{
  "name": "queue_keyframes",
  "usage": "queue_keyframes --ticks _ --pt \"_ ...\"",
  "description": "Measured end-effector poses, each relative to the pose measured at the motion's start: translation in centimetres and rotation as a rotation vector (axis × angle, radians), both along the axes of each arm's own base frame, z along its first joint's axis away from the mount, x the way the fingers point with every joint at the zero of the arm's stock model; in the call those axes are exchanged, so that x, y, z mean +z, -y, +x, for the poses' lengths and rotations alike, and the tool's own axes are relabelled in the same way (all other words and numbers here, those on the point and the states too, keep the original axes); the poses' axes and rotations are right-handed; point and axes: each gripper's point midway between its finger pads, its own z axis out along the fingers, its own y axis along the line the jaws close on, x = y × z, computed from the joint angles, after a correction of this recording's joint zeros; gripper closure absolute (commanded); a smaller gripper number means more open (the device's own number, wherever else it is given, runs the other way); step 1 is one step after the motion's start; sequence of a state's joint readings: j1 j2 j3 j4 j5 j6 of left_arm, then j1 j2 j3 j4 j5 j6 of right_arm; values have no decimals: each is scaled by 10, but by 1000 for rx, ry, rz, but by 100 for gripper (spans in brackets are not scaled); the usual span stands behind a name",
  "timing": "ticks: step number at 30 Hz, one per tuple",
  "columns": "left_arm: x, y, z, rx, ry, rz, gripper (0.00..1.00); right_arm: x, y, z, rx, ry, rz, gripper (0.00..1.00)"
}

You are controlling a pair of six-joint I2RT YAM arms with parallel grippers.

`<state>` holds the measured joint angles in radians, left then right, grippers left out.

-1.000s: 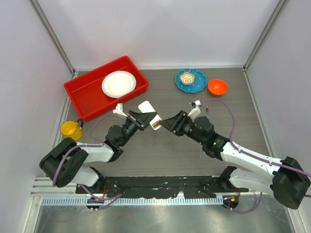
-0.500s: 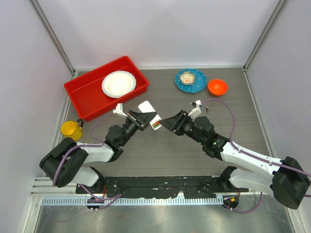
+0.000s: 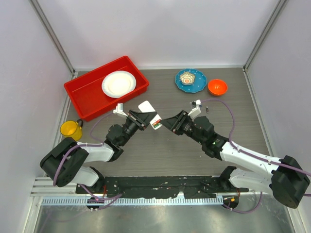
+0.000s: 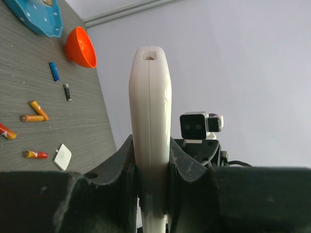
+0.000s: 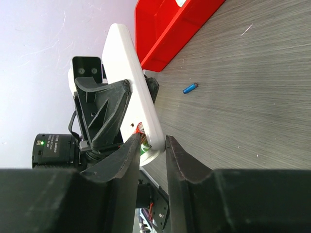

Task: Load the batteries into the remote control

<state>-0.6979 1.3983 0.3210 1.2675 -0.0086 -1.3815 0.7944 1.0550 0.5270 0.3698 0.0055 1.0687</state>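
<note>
Next to nothing has shifted over the last second: both arms hang in the same places over the middle of the table (image 3: 160, 150), and only the right gripper (image 5: 152, 141) has drawn its fingers closer together. They now stand narrow, with the lower rounded end of the remote control (image 4: 150, 97) lying in the gap. I cannot tell whether they press on it or merely flank it.

The left gripper (image 4: 150, 160) is clamped hard on the remote, holding it edge-on with its long white seam facing the wrist camera. Something red and green shows at the remote's lower end, too small to make out.

The meeting point sits just in front of the long near wall of the red tray (image 3: 82, 92), close to its right corner but apart from it. A white plate (image 3: 118, 83) lies in the tray. The yellow cup (image 3: 71, 129) stands at the left edge, just beside the left arm's elbow.

Loose batteries (image 4: 35, 154) lie scattered on the table behind the right arm, orange, blue and dark. The blue plate (image 3: 190, 80) and orange bowl (image 3: 217, 87) stand near the back edge. A broad stretch of grey table shows between the grippers and the arm bases.
</note>
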Motion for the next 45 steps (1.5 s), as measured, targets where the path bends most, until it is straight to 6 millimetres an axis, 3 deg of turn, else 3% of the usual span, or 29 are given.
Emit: queue_keyframes --ticks 11,20,26,36,45 --pt "-4 -1 4 15 -14 11 100 -8 -1 2 2 3 -30 77" --pt "-3 -1 4 15 -11 8 100 -9 2 2 -7 -1 -42 54" --pt "3 0 2 6 5 -4 100 -6 5 -2 -4 5 -49 49" --pt "3 1 2 5 6 -5 100 16 11 -7 -5 59 -10 48" --pt "5 1 2 4 11 -9 100 0 7 -3 -2 28 -45 49"
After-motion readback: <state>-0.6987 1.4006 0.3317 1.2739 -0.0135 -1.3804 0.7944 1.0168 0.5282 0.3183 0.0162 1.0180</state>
